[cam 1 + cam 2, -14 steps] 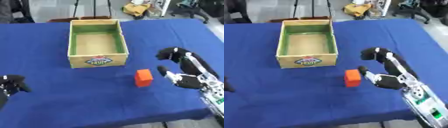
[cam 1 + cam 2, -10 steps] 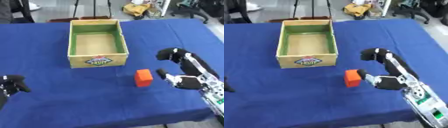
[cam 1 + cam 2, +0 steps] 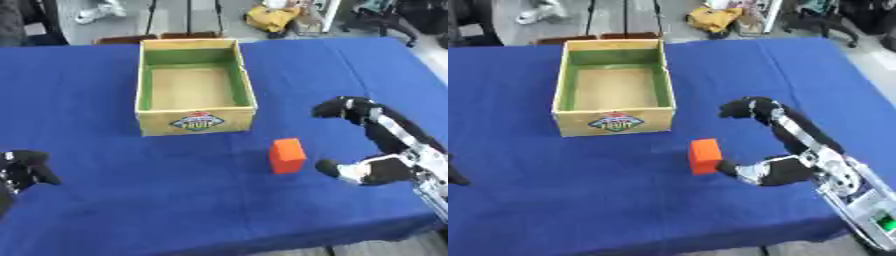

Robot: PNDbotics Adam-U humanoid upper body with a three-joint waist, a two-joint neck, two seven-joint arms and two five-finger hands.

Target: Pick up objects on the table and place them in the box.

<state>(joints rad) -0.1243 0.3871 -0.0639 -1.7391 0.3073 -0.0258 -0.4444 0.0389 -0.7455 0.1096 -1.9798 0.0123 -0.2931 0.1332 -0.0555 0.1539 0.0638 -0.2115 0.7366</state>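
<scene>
Nearest, by the desk's (image 3: 105, 220) left front corner, the left hand (image 3: 24, 167) hovers as a dark, rounded shape over the blue cloth; whether its fingers are straight or curled cannot be told. The cloth covers the whole desk, smooth and matte, with soft folds at the front edge.

Toward the right front of the desk the right hand (image 3: 776, 170), black with silver and white parts, stands spread wide: the thumb reaches well above the cloth toward the orange block (image 3: 704, 156), while the fingers (image 3: 744, 107) arch high and curve over at the far side, holding nothing. In the right eye view the thumb's tip sits just beside the block's right face, and contact cannot be told; in the left eye view a narrow strip of cloth shows between them.

The orange block is a small, plain, box-shaped solid with flat faces and sharp edges, standing upright on the cloth near the desk's middle, just in front of the box and slightly right of it.

Farther back, toward the far edge, sits the box (image 3: 196, 122), an open rectangular crate with pale yellow walls, green inner sides and a tan floor. A diamond-shaped printed label marks its near wall. Nothing shows inside it.
</scene>
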